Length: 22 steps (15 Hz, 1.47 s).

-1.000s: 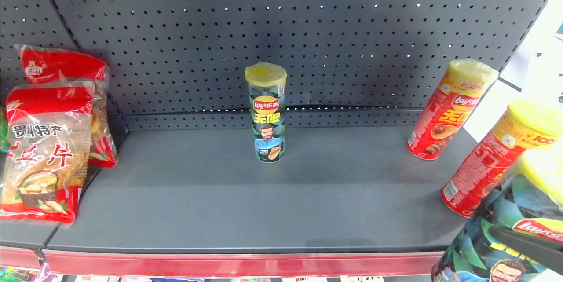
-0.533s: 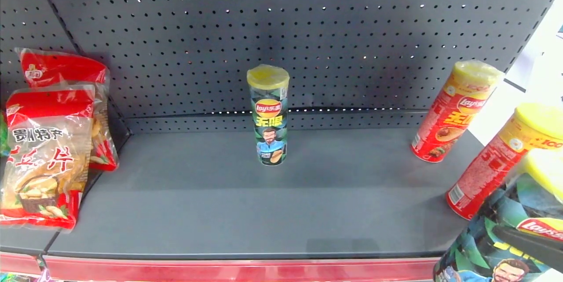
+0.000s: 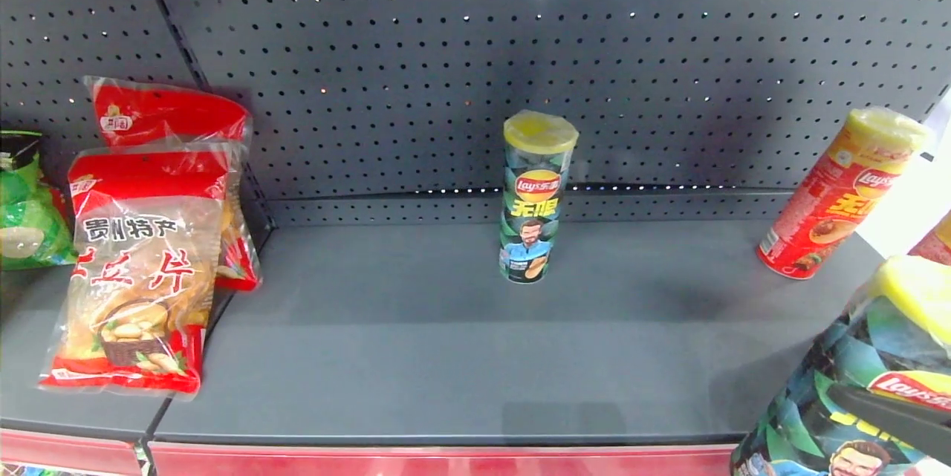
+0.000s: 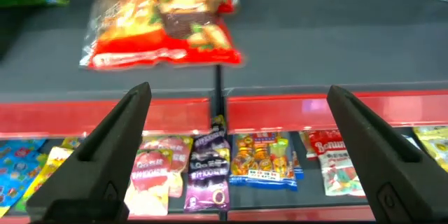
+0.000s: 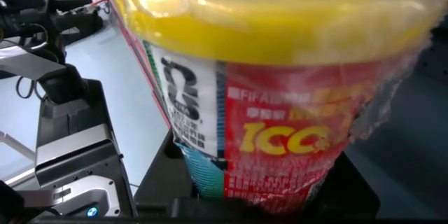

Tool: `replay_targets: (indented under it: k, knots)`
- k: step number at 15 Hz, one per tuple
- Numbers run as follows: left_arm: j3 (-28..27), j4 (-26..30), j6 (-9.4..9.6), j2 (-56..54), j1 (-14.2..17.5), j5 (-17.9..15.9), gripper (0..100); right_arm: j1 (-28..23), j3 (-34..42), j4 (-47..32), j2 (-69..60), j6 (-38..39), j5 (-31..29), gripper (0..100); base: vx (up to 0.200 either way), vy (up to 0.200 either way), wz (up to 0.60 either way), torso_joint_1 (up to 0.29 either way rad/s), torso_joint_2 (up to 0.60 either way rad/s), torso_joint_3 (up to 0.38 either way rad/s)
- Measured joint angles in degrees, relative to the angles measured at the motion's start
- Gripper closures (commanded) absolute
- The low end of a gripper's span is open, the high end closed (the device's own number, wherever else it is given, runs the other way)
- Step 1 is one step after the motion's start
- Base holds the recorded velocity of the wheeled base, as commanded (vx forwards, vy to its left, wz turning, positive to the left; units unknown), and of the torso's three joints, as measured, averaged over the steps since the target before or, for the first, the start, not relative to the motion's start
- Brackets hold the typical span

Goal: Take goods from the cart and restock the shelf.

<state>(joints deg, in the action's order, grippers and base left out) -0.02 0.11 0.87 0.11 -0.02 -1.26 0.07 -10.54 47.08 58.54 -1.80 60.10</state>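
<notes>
A green chips can (image 3: 535, 197) with a yellow lid stands upright at the middle back of the grey shelf (image 3: 416, 342). At the lower right, in front of the shelf's edge, my right gripper (image 3: 880, 408) is shut on a second green chips can (image 3: 839, 387), held upright; a black finger crosses its label. The right wrist view shows this held chips can (image 5: 280, 77) close up, with its yellow lid. My left gripper (image 4: 238, 92) is open and holds nothing, in front of and below the shelf's red front rail (image 4: 280, 112).
A red chips can (image 3: 839, 194) stands at the right end of the shelf, and another red can's edge (image 3: 940, 238) shows beside it. Red snack bags (image 3: 141, 268) and a green bag (image 3: 26, 209) lie at the left. Packets (image 4: 266, 161) lie on the lower shelf.
The whole head picture has shifted, so the camera has turned left. The held can keeps its place at the lower right. Nothing on the shelf has moved.
</notes>
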Motion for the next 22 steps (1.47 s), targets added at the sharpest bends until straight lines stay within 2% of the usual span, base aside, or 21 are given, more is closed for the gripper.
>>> replay_targets:
  k: [22]
  knots:
    - [0.0, 0.07, 0.22, 0.0, -0.07, 0.09, 0, 0.06, 0.18, 0.05, -2.29, 0.15, -0.02, 100, 0.0, 0.0, 0.0, 0.0, 0.0, 0.0]
